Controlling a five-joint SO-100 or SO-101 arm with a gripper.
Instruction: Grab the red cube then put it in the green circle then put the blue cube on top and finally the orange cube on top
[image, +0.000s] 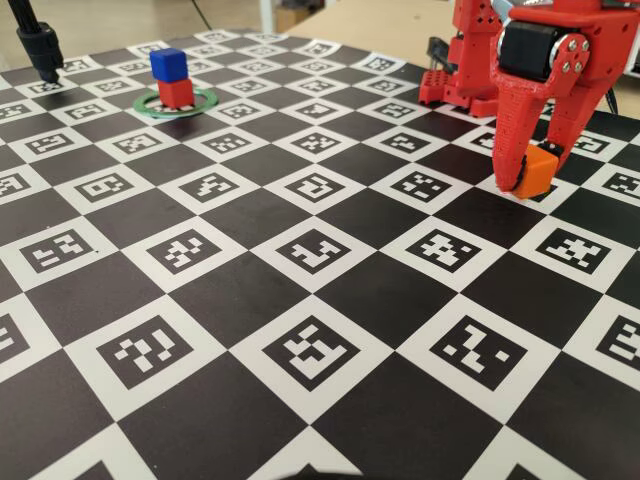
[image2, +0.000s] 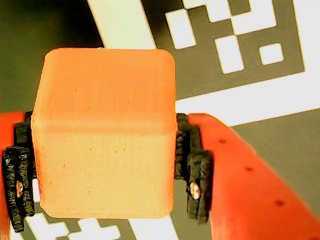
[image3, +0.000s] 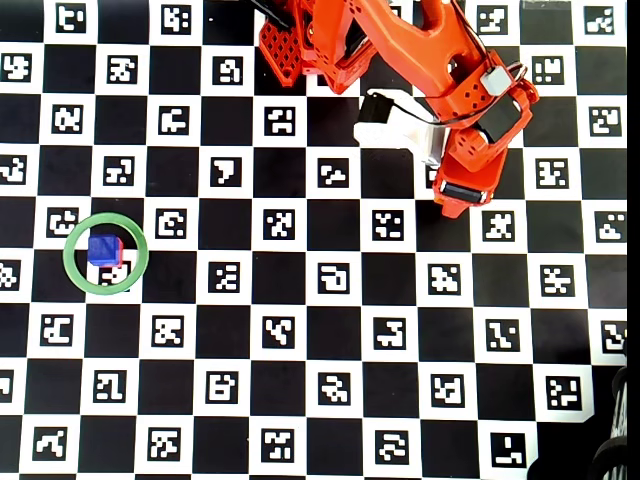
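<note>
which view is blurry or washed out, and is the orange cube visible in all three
The wrist view is soft and overexposed: the orange cube fills it, pale, between the gripper pads. The fixed view is sharp in the middle, softer at the near edge; the cube is clear there. The overhead view is crisp and evenly lit, but the arm hides the cube.

You are working on a flat board printed as a black-and-white checkerboard, each white square carrying a small black marker pattern. A thin flat green ring lies on it, far left in the fixed view, and 1 small matte red plastic cube sits inside that ring. The red arm's base stands at the board's top edge in the overhead view.
</note>
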